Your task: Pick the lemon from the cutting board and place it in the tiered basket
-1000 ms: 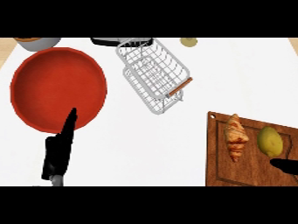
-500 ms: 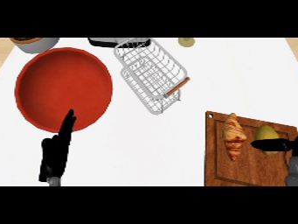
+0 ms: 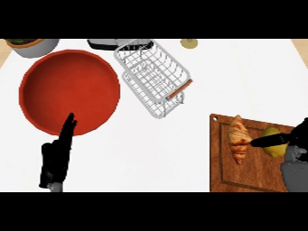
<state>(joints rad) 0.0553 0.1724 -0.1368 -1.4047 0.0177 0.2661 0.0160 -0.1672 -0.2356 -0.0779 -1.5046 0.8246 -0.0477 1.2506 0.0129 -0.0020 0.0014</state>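
Observation:
The yellow-green lemon (image 3: 272,132) lies on the wooden cutting board (image 3: 228,173) at the lower right, beside a croissant (image 3: 238,137). My right hand (image 3: 307,135) hangs over the lemon's right side. Its thumb stretches straight across the lemon's middle and hides part of it, and the fingers are not curled round it. The white wire tiered basket (image 3: 153,77) stands at the upper middle, tilted in the view. At the lower left my left hand (image 3: 56,155) rests open with its fingers pointing up.
A large red plate (image 3: 69,92) fills the upper left, just above the left hand. A grey bowl (image 3: 31,46), a dark container (image 3: 104,43) and a small yellowish item (image 3: 189,43) line the counter's far edge.
My right hand came in from the lower right edge and moved up over the lemon, its thumb now lying across it. The left hand drifted slightly. The lemon stays on the board.

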